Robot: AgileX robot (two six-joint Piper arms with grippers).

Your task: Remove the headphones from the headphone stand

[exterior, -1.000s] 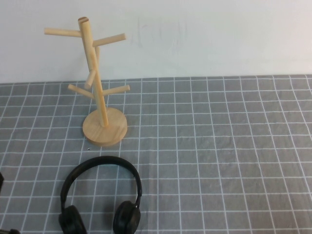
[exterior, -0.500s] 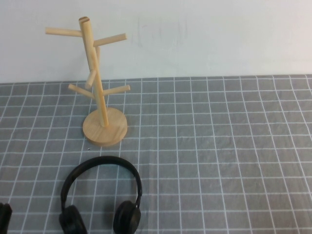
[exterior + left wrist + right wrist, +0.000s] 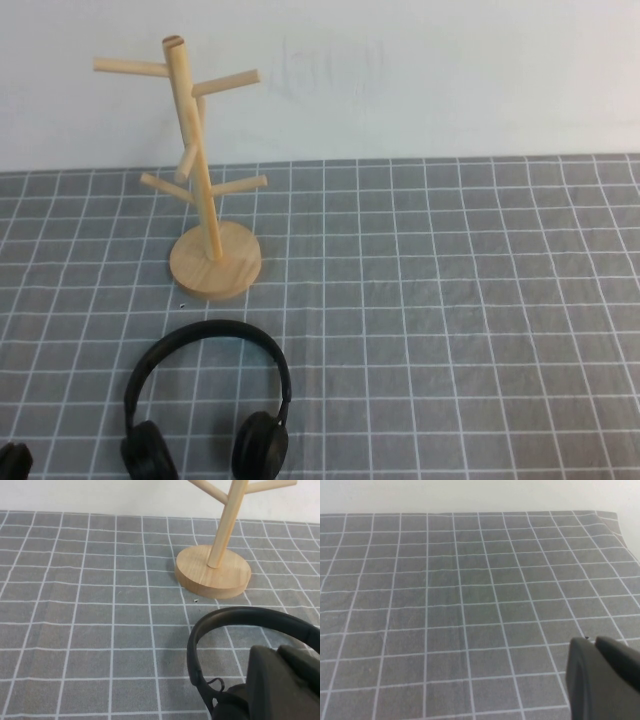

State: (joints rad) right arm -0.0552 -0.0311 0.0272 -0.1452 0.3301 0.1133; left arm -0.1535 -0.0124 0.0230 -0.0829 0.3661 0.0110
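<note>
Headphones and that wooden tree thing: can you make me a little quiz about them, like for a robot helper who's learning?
1. True or false: the headphones hang on a peg of the headphone stand.
2. What do the headphones rest on? A) the grey checked cloth B) the stand's round base C) a gripper
3. Fill in: the left gripper, low at the table's near left edge beside the headphones, is ____.

Key: 1. False, every peg is bare and the headphones lie flat in front of the stand. 2. A. 3. Shut, holding nothing. The right gripper hovers over bare cloth, also shut.
</note>
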